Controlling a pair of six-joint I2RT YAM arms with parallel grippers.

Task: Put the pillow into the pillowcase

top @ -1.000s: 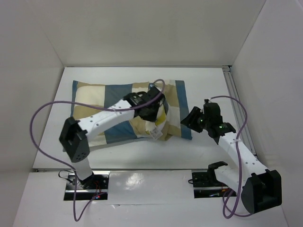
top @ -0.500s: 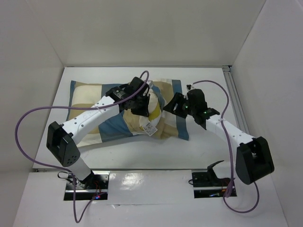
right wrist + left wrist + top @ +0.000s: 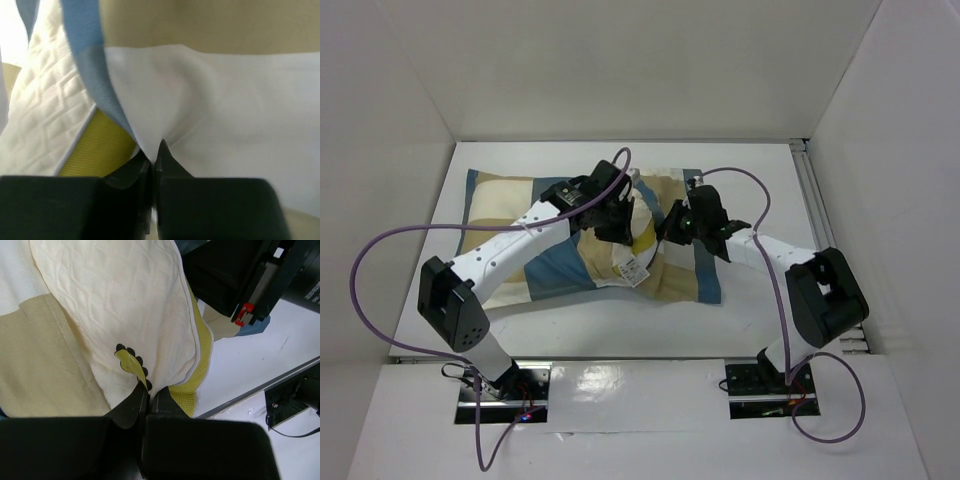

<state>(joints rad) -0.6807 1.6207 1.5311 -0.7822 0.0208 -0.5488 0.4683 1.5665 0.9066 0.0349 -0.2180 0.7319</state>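
Note:
The checked blue, tan and cream pillowcase lies across the middle of the table. At its right-hand opening the cream quilted pillow bulges out, its white tag hanging toward the front. My left gripper is shut on the pillow at its corner, right by the small yellow emblem and the yellow mesh side. My right gripper is shut on a fold of the pillowcase, a cream check with a blue hem. Beside that fold the pillow shows.
White walls close the table in at the left, back and right. A metal rail runs along the right side. Purple cables loop over both arms. The right arm's elbow sits near the front right.
My right arm has swung left to the pillowcase opening and its jaws have shut on the fabric. My left gripper carried the pillow corner left and back, and a little up.

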